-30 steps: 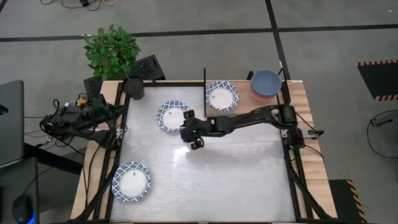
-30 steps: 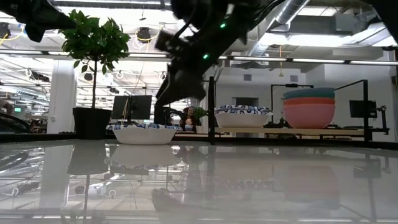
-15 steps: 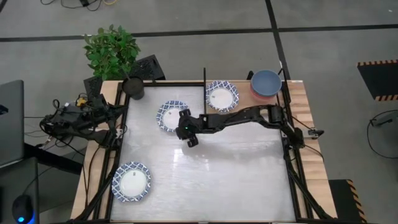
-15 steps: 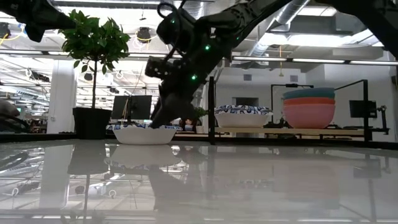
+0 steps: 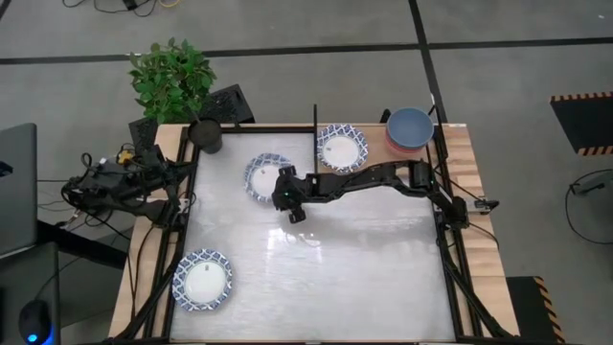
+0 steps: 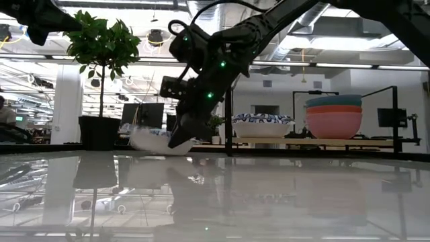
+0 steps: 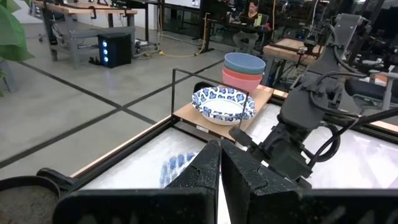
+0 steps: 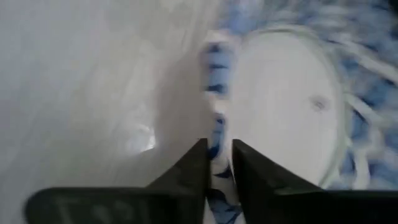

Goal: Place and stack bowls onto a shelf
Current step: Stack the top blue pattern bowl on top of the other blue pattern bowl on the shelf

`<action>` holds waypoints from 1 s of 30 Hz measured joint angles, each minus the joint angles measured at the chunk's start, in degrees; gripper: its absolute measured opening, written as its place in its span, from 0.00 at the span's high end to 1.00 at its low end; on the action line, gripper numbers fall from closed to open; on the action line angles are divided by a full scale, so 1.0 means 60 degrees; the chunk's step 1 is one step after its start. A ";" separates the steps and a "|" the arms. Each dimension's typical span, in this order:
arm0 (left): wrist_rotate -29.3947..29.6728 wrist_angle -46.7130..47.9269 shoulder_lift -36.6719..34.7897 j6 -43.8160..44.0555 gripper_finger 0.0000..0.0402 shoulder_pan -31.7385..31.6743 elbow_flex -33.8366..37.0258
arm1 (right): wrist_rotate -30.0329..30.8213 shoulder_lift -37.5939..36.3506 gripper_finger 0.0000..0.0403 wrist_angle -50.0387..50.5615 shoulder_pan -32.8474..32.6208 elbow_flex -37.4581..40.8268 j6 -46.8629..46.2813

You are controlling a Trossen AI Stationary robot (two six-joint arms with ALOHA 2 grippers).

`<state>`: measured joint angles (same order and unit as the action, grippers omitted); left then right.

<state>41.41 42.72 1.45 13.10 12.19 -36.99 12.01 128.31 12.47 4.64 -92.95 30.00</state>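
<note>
Right gripper closing on round blue-patterned white bowl left of wooden shelf, tipping it up—pickup begun.

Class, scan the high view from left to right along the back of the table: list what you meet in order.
Potted plant → patterned bowl pinched at its rim by the right gripper → patterned bowl on the shelf → stack of coloured bowls.
</note>
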 joint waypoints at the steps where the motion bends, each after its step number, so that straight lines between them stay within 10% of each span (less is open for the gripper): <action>1: 0.0000 0.0000 0.0000 0.0000 1.00 0.0000 0.0000 | 0.0013 0.0004 0.80 -0.0010 -0.0013 0.0000 0.0000; 14: 0.0000 0.0001 0.0000 0.0000 1.00 0.0000 0.0000 | 0.1214 -0.0232 0.95 0.0003 -0.1007 -0.0890 0.0567; 30: -0.0002 0.0014 0.0002 0.0011 1.00 -0.0005 0.0004 | 0.7477 -0.3514 0.95 0.3015 -0.1381 -0.2095 0.1799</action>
<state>41.40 42.80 1.46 13.17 12.15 -36.97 56.87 107.23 30.56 -3.64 -105.51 40.79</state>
